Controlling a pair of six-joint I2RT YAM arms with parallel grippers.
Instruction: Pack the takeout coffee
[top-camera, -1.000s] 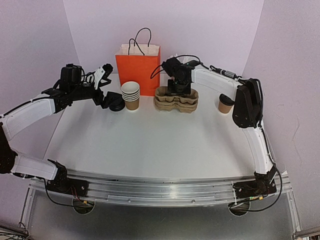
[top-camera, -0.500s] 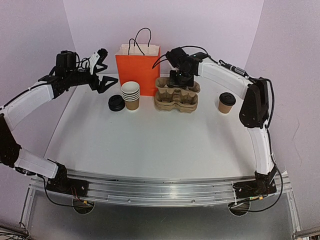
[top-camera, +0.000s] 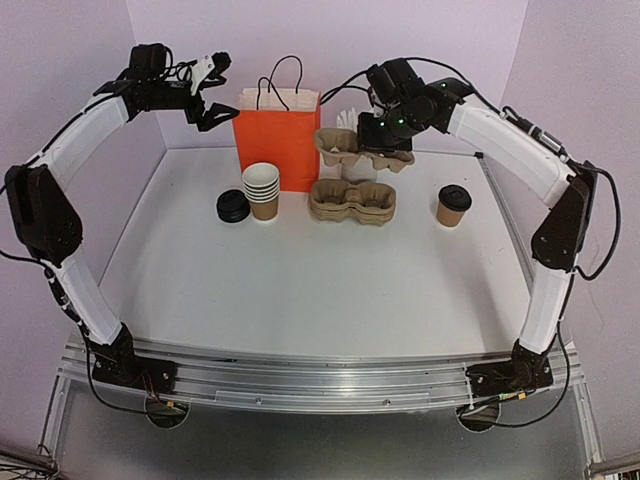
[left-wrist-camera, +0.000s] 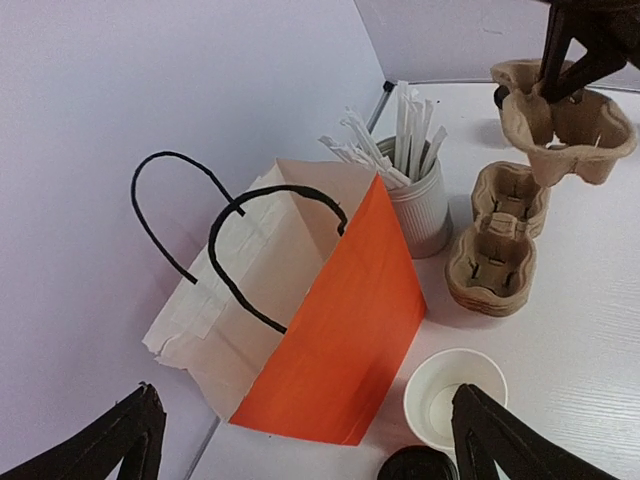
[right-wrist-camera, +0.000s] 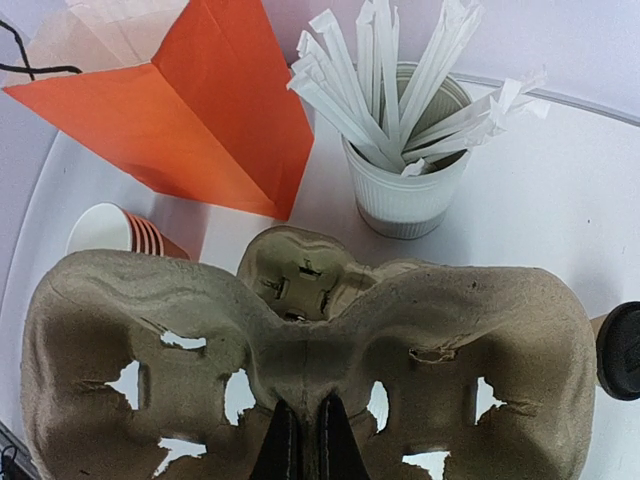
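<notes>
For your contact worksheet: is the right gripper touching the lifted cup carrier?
Touching. Right wrist view shows the right gripper pinching the lifted cup carrier at its centre.

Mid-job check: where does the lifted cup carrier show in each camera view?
Top external: cup carrier upper centre, right of the orange bag, above the carrier stack.
Left wrist: cup carrier at upper right, beyond the orange bag.
Right wrist: cup carrier fills the lower half, pinched by the right gripper.
Shared landmark: the orange bag, in all three views.

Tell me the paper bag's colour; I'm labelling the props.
The paper bag is bright orange outside, pale inside; the left wrist view shows it best.
</notes>
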